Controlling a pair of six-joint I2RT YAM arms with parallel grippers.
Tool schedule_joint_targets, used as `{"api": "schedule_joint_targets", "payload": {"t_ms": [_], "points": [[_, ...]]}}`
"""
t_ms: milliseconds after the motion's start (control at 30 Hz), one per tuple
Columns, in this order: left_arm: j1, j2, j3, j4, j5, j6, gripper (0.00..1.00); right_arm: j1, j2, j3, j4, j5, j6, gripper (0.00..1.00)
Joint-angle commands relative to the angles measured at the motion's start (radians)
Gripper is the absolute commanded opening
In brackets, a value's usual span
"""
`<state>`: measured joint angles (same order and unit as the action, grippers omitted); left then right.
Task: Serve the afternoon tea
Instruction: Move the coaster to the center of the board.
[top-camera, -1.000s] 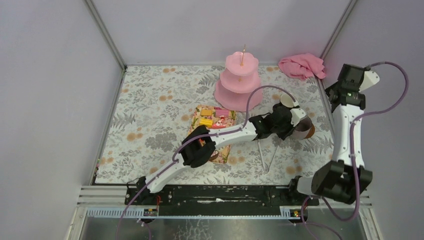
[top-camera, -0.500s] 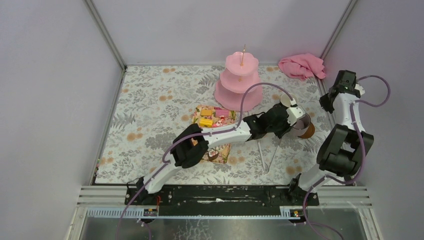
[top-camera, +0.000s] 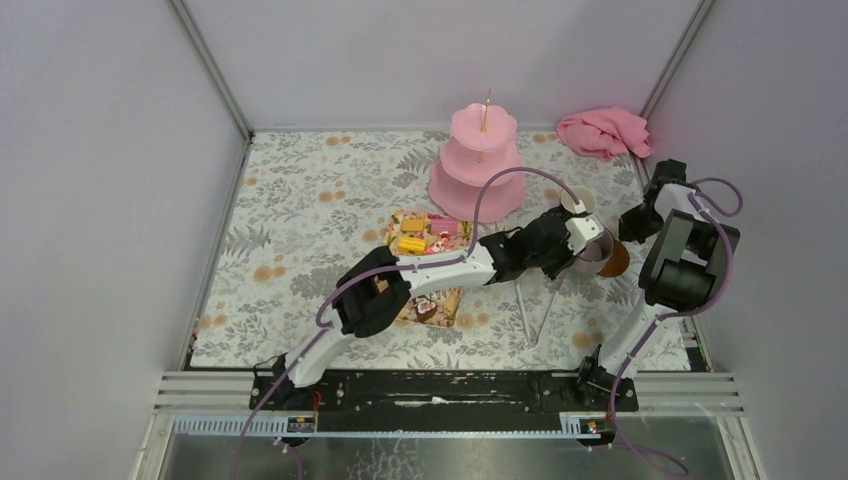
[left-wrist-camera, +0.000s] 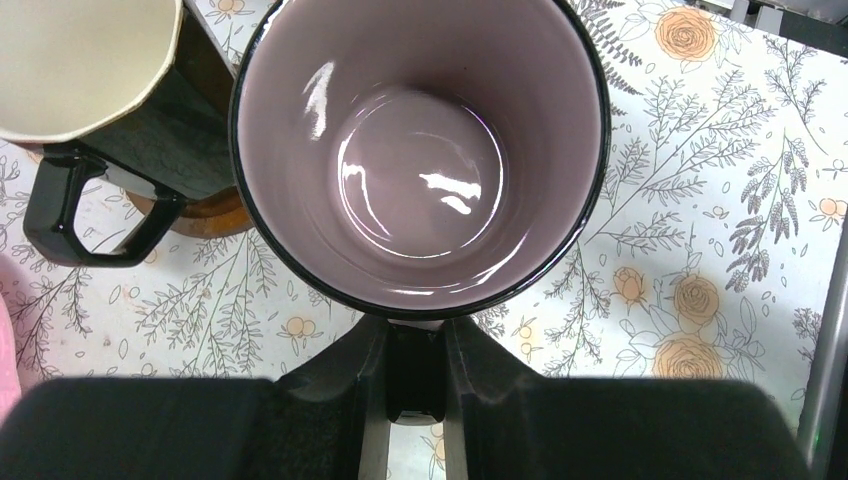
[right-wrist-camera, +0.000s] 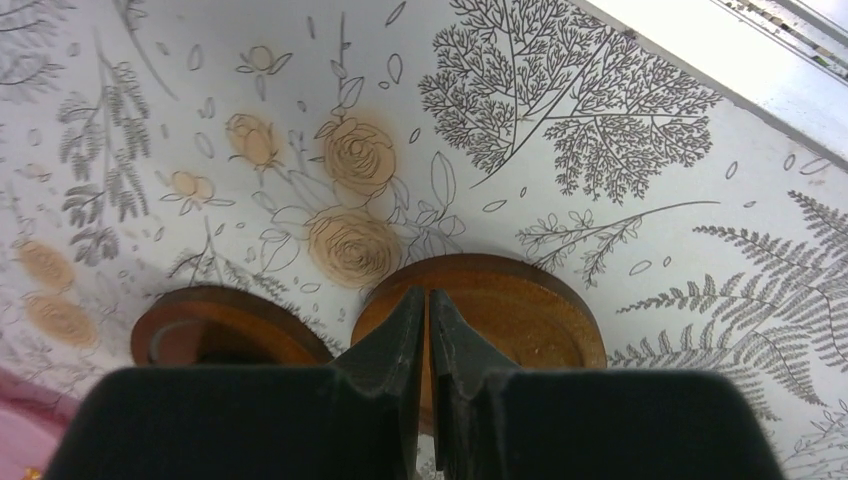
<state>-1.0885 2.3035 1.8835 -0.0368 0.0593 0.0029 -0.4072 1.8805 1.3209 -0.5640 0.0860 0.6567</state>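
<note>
Floral table (top-camera: 300, 220): right claw (right-wrist-camera: 427, 298) has dropped, closed, over a wooden coaster (right-wrist-camera: 535, 310).

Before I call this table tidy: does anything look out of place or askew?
A crumpled pink cloth lies bunched in the far right corner. A thin V-shaped metal piece, perhaps tongs, lies loose on the floral table cover. Nothing looks spilled or broken.

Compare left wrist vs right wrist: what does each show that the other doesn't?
Left wrist only: the left gripper shut on the grey mug, empty inside, and the black mug beside it on a coaster. Right wrist only: the right gripper, shut, before a pair of brown coasters, no mugs in frame. Both: flowered table cover, a brown coaster.
</note>
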Motion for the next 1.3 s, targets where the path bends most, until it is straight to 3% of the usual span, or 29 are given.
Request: {"api": "schedule_joint_targets", "payload": {"t_ms": [0,700,1267], "points": [[0.004,-0.090,-0.010,0.172,-0.001,0.021,0.00,-0.008,0.019,0.051,-0.002,0.010,0.006,0.12],[0.011,-0.105,-0.059,0.203,0.022,0.019,0.00,-0.031,0.129,0.119,-0.010,0.103,-0.060,0.14],[0.014,-0.100,-0.078,0.212,0.026,0.032,0.00,0.039,0.006,-0.140,0.058,0.061,0.000,0.15]]}}
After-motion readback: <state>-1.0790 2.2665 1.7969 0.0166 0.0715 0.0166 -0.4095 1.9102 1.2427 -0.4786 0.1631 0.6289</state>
